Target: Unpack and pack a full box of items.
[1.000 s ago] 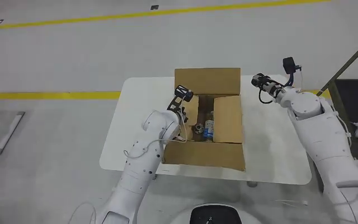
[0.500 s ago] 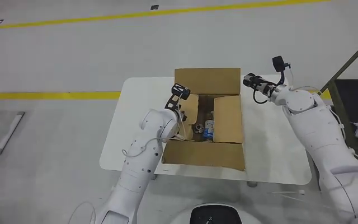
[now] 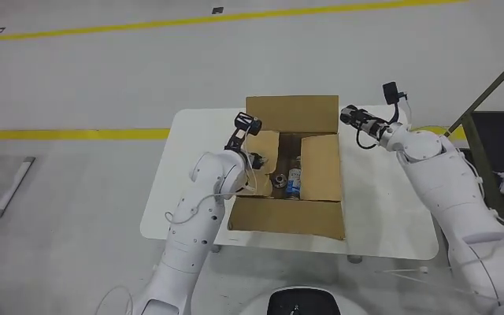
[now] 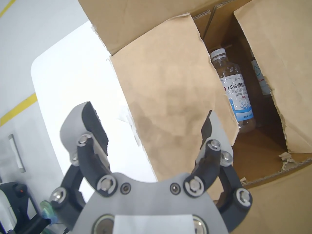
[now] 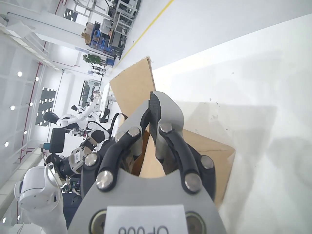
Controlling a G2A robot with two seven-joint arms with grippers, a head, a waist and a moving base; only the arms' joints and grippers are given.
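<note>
An open cardboard box [image 3: 287, 216] stands in the middle of the white table [image 3: 185, 181]. Inside it lie a clear bottle with a blue-and-white label [image 4: 234, 91] [image 3: 294, 179] and a dark round item [image 3: 277, 183]. My left gripper [image 3: 246, 123] [image 4: 151, 125] is open at the box's left side, its fingers spread around the near edge of the left flap [image 4: 170, 93] without pinching it. My right gripper [image 3: 346, 115] [image 5: 152, 109] is shut with nothing in it, just off the box's far right corner. The right flap [image 3: 321, 165] lies folded inward over the opening.
The far flap [image 3: 291, 114] stands open at the back. A second labelled bottle [image 4: 258, 76] shows partly under the right flap. Bare tabletop lies to the left [image 3: 189, 150] and right [image 3: 386, 197] of the box. A dark frame [image 3: 472, 118] stands by the table's far right corner.
My right gripper has swung left, close to the box's far right corner. My left gripper has shifted slightly outward and away from me, and the left flap now shows more.
</note>
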